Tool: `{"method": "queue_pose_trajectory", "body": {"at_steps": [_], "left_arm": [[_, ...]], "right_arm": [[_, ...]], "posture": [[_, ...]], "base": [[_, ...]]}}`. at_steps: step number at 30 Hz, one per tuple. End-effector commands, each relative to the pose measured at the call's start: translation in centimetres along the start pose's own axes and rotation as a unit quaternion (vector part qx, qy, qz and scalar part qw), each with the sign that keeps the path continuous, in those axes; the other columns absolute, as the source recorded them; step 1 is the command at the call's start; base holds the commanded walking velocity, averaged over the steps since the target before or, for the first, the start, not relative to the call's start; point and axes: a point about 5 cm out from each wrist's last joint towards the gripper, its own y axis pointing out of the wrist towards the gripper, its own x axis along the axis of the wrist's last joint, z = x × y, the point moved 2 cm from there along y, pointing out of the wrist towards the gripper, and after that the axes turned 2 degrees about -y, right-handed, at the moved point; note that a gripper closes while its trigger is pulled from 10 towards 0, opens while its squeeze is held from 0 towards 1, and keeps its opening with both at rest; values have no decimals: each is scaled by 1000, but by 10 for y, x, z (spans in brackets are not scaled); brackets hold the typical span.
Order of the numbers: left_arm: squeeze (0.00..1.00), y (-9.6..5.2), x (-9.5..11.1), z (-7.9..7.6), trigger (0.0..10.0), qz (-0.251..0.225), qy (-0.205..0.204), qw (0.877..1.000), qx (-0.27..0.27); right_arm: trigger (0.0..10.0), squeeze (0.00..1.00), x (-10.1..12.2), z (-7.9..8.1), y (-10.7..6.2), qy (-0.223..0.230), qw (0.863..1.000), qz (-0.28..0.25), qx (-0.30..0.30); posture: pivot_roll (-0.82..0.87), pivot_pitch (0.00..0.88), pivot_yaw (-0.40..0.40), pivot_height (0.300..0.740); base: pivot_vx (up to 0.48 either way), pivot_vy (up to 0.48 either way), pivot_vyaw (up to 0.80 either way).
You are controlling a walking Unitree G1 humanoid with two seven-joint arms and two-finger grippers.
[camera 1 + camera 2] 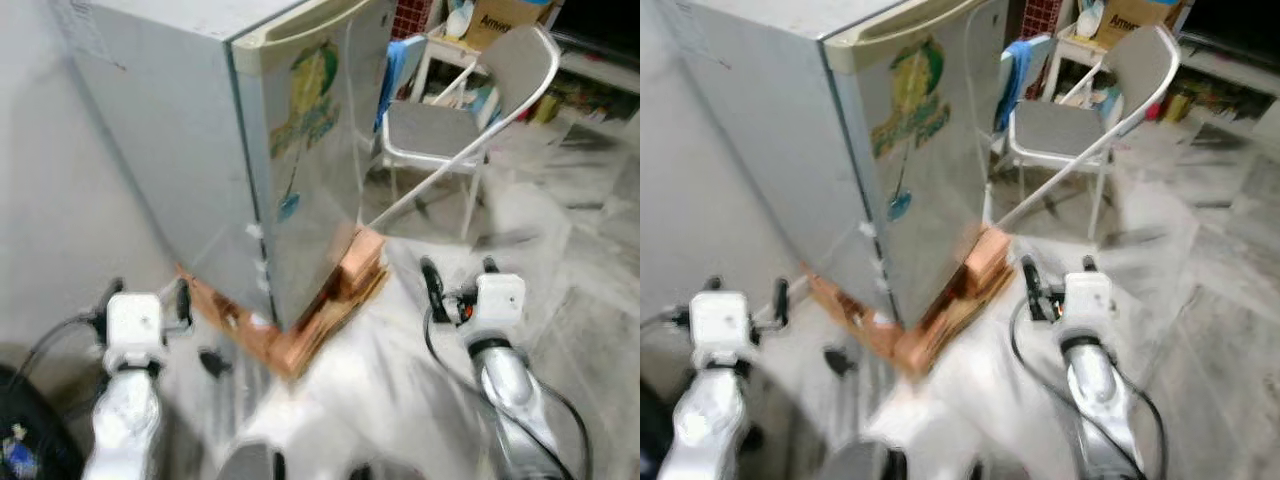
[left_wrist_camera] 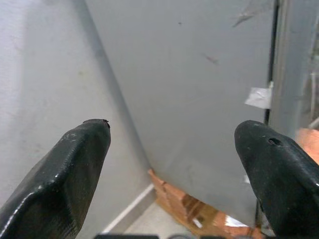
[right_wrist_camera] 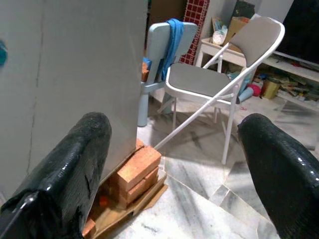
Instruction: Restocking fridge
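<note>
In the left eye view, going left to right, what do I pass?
Left gripper → fridge on its bricks → right gripper → folding chair.

Closed fridge (image 1: 250, 150) stands straight ahead on a base of bricks (image 1: 345, 285) and flat cardboard (image 1: 300, 340); its corner points toward the robot, blocking the centre. Left of it, a corner is formed by the fridge side and the wall (image 1: 40, 180). The left gripper (image 2: 172, 144), fingers spread wide, faces this corner. To the right, open marble floor (image 1: 560, 260) lies between the fridge and a folding chair (image 1: 470, 110). A blue chair (image 3: 164, 55) with a draped cloth stands just beside the fridge door. The right gripper (image 3: 174, 164), fingers apart, faces the open floor.
</note>
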Motion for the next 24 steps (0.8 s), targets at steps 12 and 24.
{"method": "queue_pose_trajectory", "body": {"at_steps": [12,24], "left_arm": [[0,3,0,-8,10000,-6,-9,1000,-14],[0,3,-1,-14,10000,-4,-16,1000,-20]], "right_arm": [[10000,0,12,8,11,30,999,-11,11],[10000,0,19,11,15,28,999,-25,26]], "posture": [[99,45,-31,740],[92,49,-38,740]], "base": [[0,25,-119],[0,402,-800]]}}
